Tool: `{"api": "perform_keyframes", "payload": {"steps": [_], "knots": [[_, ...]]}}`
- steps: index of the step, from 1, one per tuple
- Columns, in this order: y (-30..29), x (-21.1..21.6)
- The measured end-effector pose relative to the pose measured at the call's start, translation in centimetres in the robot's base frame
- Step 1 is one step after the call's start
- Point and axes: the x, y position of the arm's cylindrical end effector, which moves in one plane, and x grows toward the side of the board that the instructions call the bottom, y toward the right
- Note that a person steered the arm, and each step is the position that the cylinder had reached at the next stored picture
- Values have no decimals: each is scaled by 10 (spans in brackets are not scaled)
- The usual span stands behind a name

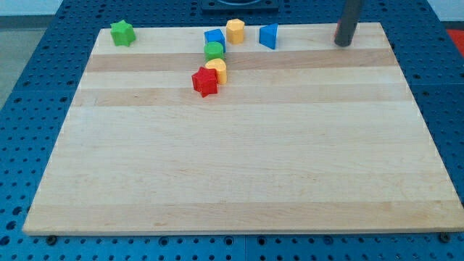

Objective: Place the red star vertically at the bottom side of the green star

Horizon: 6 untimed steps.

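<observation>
Camera view: no claw on this arm, only my tip (344, 43), holding nothing at the table's (232, 181) top right, well apart from the red star (205, 82) lying leftward and lower, which touches a yellow block (217, 70); green star (122, 32) far top left.

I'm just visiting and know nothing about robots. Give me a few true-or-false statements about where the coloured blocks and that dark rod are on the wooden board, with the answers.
1. The green star sits near the board's top left corner. True.
2. The red star is already directly below the green star. False: it lies well to the view's right of it, beside a yellow block.
3. My tip is touching the red star. False: it is near the board's top right, apart from that star.
4. A green round block sits between a blue block and the yellow block. True.
5. The lower half of the board holds several blocks. False: all blocks are near the top.
</observation>
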Motion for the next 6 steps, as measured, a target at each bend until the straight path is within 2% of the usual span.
{"api": "perform_keyframes", "payload": {"steps": [1, 3, 4, 5, 6], "knots": [[1, -11], [6, 46], [6, 47], [3, 67], [-28, 99]]}}
